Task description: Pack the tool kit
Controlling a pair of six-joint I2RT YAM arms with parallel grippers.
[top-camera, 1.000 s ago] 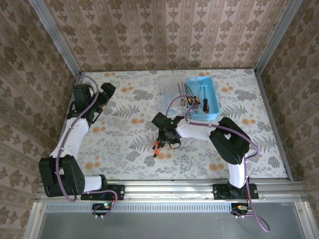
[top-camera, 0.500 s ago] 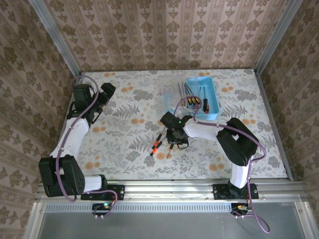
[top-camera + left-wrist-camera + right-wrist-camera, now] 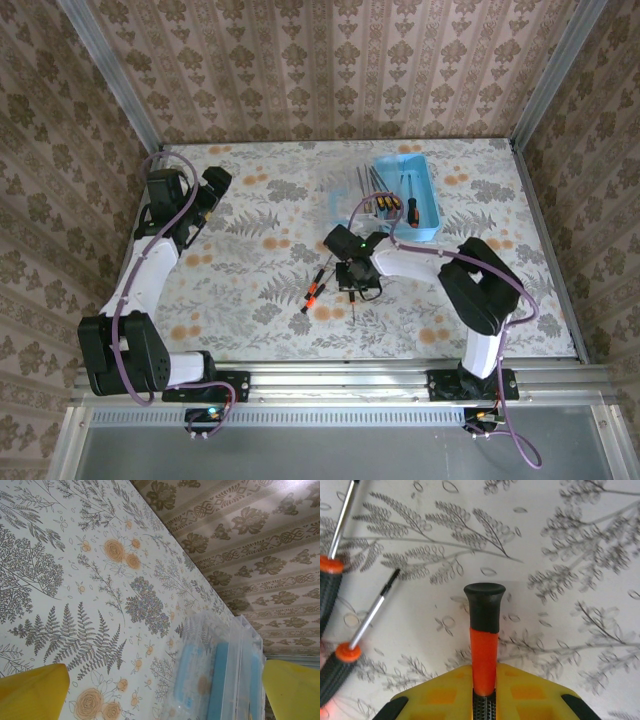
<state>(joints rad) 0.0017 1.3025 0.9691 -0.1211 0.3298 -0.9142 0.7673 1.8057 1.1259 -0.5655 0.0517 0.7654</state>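
My right gripper (image 3: 484,680) clamps the screwdriver (image 3: 484,630) by one end of its handle; lifted, it may swivel and slip free.

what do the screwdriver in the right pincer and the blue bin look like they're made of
The screwdriver in the right pincer: the handle looks like moulded plastic, a glossy orange neck and a matte black cap, maybe rubbery. The loose screwdriver beside it has a shiny metal shaft. The blue bin: smooth, evenly coloured walls, probably plastic.
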